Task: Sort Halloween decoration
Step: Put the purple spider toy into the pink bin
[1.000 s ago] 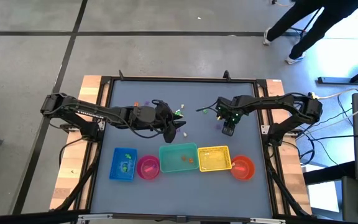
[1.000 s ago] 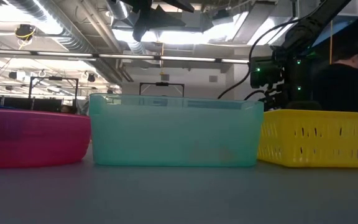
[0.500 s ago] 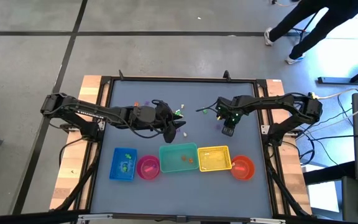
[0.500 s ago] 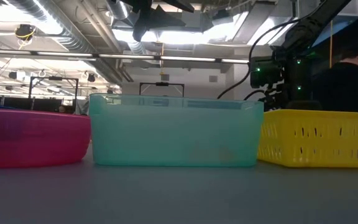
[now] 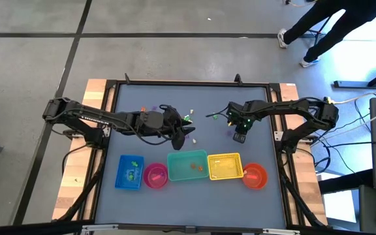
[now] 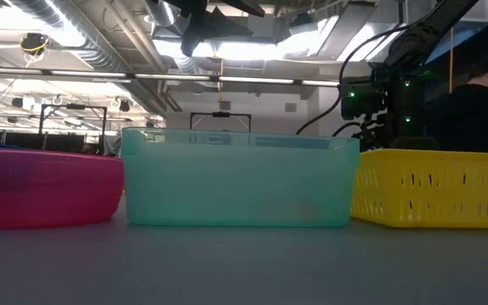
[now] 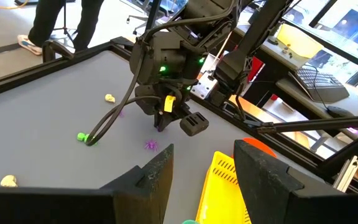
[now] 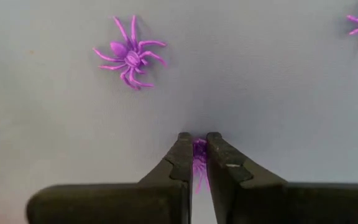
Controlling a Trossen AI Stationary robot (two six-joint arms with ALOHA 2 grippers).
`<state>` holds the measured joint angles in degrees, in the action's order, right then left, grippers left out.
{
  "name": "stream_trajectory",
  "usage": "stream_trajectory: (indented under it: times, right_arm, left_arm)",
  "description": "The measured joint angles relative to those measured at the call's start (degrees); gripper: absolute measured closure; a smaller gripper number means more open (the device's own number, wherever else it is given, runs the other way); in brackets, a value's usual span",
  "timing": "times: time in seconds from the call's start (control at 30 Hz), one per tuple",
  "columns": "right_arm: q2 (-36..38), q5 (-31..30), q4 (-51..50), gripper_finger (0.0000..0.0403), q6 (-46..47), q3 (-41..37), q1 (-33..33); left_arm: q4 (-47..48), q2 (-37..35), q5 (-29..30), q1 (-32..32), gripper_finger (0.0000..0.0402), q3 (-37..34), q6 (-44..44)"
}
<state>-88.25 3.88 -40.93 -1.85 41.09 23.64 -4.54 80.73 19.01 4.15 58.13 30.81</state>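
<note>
From above, the right gripper (image 5: pixel 239 138) points down at the grey table (image 5: pixel 266 117) behind the yellow perforated plastic basket (image 5: pixel 224 166), while the left gripper (image 5: pixel 183 138) hangs over the open table behind the translucent teal plastic tub (image 5: pixel 188 166); a few tiny green, white and purple plastic trinkets (image 5: pixel 187 118) lie scattered between the arms.

At table height, the teal tub, the yellow basket and a pink plastic bowl (image 6: pixel 41 186) fill the front, hiding the right grasp point.

Past the left wrist, that arm's fingers stand well apart with nothing between them, waiting.

Under the right wrist, the fingers are nearly closed on a small purple plastic spider (image 8: pixel 198 151), pinching its body at the very tips; a second purple spider (image 8: pixel 129 54) lies loose nearby. Such a tip hold looks slight, so I would finish the squeeze before rising, lift straight up, and travel slowly to the matching container.
</note>
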Motion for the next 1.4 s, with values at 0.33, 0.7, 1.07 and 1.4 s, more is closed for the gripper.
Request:
stream_trajectory:
  times: [0.33, 0.7, 1.07, 1.4]
  right_arm:
    - [-0.24, 3.46, -9.34, 0.0401, -0.19, 8.84, -0.04]
    - [-0.15, 8.78, -12.18, 0.0402, -0.17, 15.06, -0.04]
    - [-0.13, 8.79, -11.98, 0.0402, -0.17, 15.40, -0.04]
    - [-0.11, 10.59, -11.40, 0.0403, -0.14, 15.44, -0.04]
  left_arm:
    - [0.02, 0.00, 0.00, 0.00, 0.0249, 0.00, 0.00]
    - [0.02, 0.00, 0.00, 0.01, 0.0249, 0.00, -0.01]
    - [0.02, 0.00, 0.00, -0.01, 0.0249, 0.00, 0.00]
    - [0.02, 0.00, 0.00, 0.01, 0.0249, 0.00, 0.00]
